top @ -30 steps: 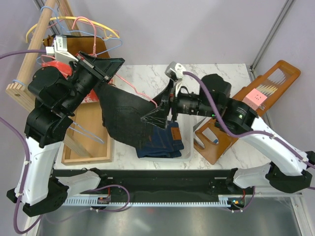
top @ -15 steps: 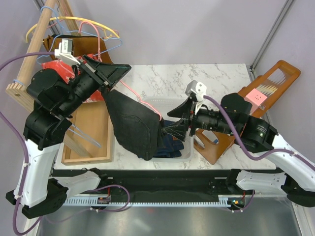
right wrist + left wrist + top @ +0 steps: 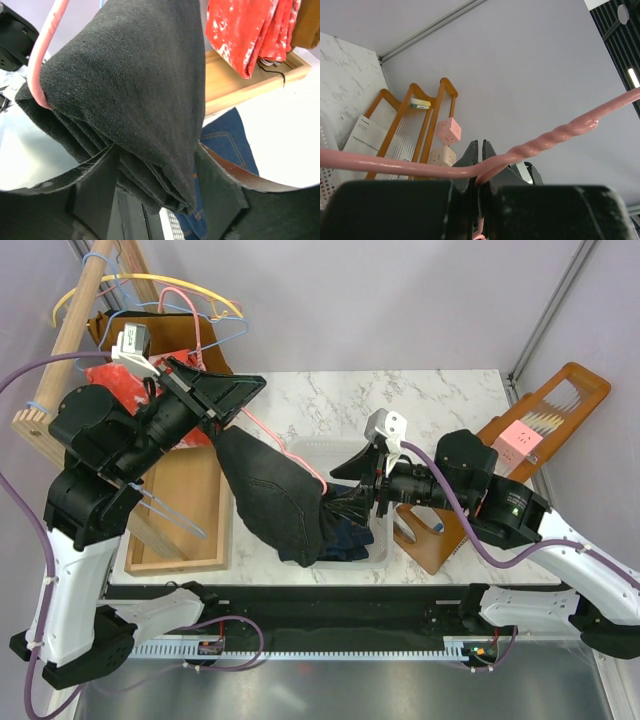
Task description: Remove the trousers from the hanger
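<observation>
My left gripper point(image 3: 222, 400) is shut on the wire of a pink hanger point(image 3: 285, 445), high at the left. In the left wrist view its jaws pinch the hanger point(image 3: 540, 142) just below the twisted neck. Black trousers point(image 3: 275, 495) hang folded over the hanger's bar and slope down to the right. My right gripper point(image 3: 345, 502) has the trousers' lower end between its fingers. In the right wrist view both fingers point(image 3: 95, 185) are still open around the folded black trousers point(image 3: 135, 75), and the hanger point(image 3: 42, 60) shows at their left edge. Blue denim trousers point(image 3: 352, 538) lie in the basket below.
A white basket point(image 3: 382, 540) sits mid-table under the right gripper. A wooden tray point(image 3: 185, 510) lies at the left, with a red mottled cloth point(image 3: 115, 375) and a wooden rail of spare hangers point(image 3: 85, 310) behind it. An orange wooden rack point(image 3: 545, 410) stands at the right.
The right gripper has shifted right and down toward the basket, its jaws narrowing on the black trousers. The left gripper has turned the hanger, so the trousers hang steeper.
</observation>
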Robot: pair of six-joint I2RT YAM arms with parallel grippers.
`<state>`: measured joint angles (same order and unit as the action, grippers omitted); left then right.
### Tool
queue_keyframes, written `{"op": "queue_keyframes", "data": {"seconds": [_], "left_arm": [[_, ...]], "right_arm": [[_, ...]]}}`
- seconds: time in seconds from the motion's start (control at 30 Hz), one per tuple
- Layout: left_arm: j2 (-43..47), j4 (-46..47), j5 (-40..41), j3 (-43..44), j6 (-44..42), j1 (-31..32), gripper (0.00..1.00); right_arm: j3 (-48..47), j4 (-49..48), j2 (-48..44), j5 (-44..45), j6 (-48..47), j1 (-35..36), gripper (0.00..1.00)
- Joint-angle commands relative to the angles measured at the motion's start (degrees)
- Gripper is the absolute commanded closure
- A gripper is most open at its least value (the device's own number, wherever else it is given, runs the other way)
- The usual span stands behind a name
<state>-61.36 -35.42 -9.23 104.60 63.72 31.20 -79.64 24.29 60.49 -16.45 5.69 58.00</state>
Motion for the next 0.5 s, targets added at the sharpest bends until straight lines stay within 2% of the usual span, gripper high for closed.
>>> {"op": "queue_keyframes", "data": {"seconds": [0.0, 0.13, 0.23, 0.37, 0.4, 0.47], "left_arm": [[1.0, 7.5, -0.9, 0.6, 5.0, -0.2, 0.98], [1.2, 7.6, -1.4, 0.4, 5.3, -0.2, 0.98], [1.2, 7.7, -1.7, 0.1, 5.4, -0.2, 0.98], [2.3, 8.1, -2.0, -2.2, 6.1, -0.2, 0.98], [2.6, 8.2, -2.0, -2.8, 6.6, -0.2, 0.98], [3.6, 9.0, -2.1, -4.4, 6.9, -0.1, 0.98]], "right_arm": [[1.8, -4.3, -0.9, -1.8, -0.5, 0.8, 0.3], [2.5, -6.4, 0.2, -1.6, -0.1, 1.0, 0.3], [4.3, -14.3, 0.5, 1.7, 2.0, 1.5, 0.34], [8.3, -23.9, 0.4, 4.2, 4.9, 1.5, 0.43], [8.4, -26.2, 1.1, 4.5, 5.5, 1.5, 0.48], [7.3, -26.9, 2.0, 6.2, 4.9, 1.7, 0.65]]}}
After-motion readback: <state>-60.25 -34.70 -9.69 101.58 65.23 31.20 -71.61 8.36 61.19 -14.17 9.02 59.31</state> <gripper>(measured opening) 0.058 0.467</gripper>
